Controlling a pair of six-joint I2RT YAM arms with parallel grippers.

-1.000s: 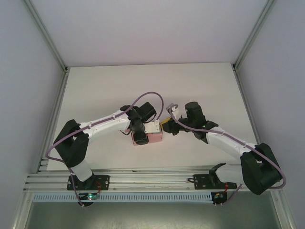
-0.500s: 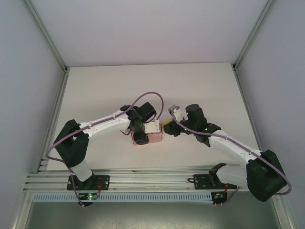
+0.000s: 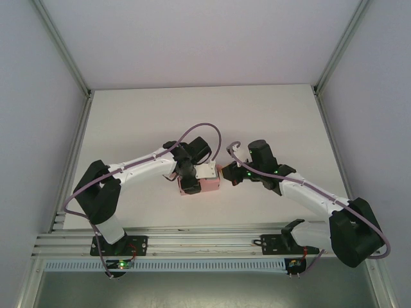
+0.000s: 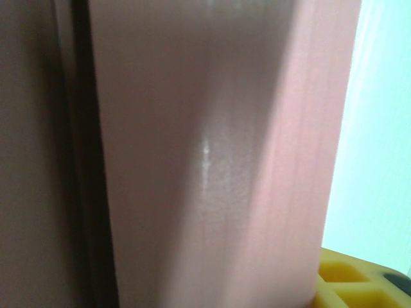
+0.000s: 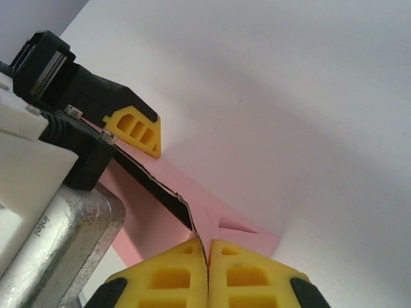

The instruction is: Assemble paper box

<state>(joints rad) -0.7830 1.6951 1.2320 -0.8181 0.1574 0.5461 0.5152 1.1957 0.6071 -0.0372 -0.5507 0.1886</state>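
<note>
While the paper box (image 3: pixel 209 186) stands near the middle of the table (image 3: pixel 141 122), between the two arms, we judge the job well past the flat-sheet stage. In the top view it reads as a small pink block with folded sides, not a spread-out cutout. The left gripper (image 3: pixel 190 178) sits on the box's left part with its jaws roughly half open, and they look clamped across the body. In the left wrist cam a pink wall lies right up against the lens, with one yellow finger (image 4: pixel 347 282) at its lower corner. The right gripper (image 3: pixel 223 173) meets the box's right side. Its yellow fingertips are pressed together and the card's thin dark edge runs straight into the seam between them — so it looks like a pinch on a loose flap, tho' we can't rule out a mere push. Near that pinch a small folded corner of pink card shows. What's left, approx.: that right-hand flap isn't tucked or seated yet, so the end looks unclosed. We can't see the far side or the bottom — no telling if those are closed.
</note>
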